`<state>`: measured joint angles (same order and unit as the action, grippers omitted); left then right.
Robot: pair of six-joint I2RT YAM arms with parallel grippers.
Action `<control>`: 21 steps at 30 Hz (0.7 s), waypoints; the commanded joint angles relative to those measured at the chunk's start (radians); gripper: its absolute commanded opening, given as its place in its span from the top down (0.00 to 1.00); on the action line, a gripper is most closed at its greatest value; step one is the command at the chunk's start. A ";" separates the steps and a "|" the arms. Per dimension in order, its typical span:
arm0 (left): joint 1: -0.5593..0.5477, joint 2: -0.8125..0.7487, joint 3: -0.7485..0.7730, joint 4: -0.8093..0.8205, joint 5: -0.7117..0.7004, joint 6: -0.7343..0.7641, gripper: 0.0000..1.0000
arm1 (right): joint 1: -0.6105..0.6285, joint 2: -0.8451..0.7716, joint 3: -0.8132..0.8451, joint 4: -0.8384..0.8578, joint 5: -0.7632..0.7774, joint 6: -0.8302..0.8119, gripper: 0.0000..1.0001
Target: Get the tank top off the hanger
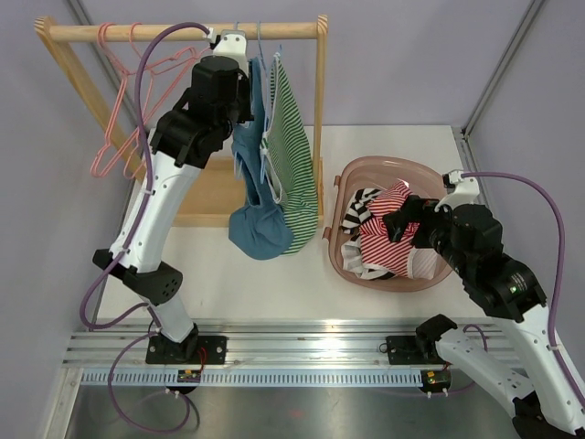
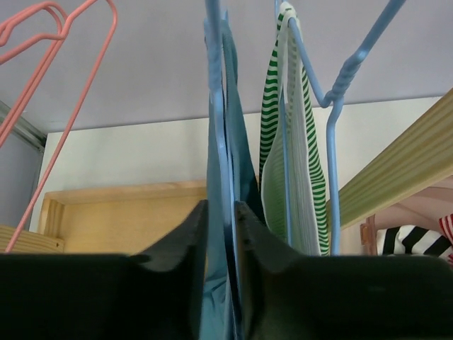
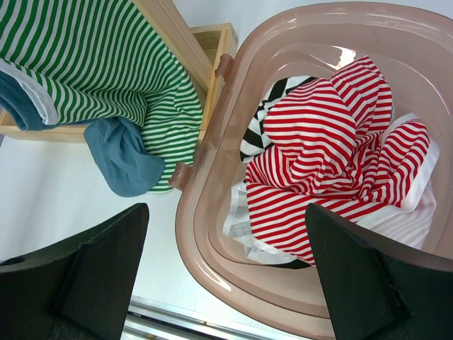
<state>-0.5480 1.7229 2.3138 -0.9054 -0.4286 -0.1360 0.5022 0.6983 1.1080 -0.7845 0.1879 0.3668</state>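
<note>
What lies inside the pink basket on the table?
A red-striped garment lies on top in the basket, with a black-and-white striped one partly under it. Whatever is beneath them is covered.

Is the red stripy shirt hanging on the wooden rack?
No, the red striped shirt lies crumpled inside the basket, not on the rack.

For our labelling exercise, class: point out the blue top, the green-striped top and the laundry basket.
blue top (image 1: 258, 233): top view, bunched lower end.
green-striped top (image 1: 291, 137): top view, hanging middle panel.
laundry basket (image 3: 202, 227): right wrist view, left wall.
</note>
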 commanded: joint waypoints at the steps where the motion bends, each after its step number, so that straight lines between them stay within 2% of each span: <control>1: -0.001 0.010 0.068 -0.004 -0.052 0.019 0.91 | -0.004 -0.013 0.000 0.007 -0.016 -0.028 0.00; 2: -0.001 0.006 0.067 -0.001 -0.052 0.016 1.00 | -0.004 -0.013 0.001 0.007 -0.016 -0.029 0.01; 11: 0.010 -0.074 0.114 0.014 -0.107 0.012 1.00 | -0.005 -0.028 -0.007 0.010 -0.022 -0.039 0.01; 21: 0.062 -0.189 0.122 -0.050 -0.009 -0.011 1.00 | -0.004 -0.037 -0.008 0.048 -0.111 -0.034 0.00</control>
<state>-0.4889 1.6119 2.3871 -0.9806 -0.4664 -0.1352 0.5018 0.6712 1.1011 -0.7830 0.1455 0.3462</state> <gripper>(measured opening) 0.022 0.993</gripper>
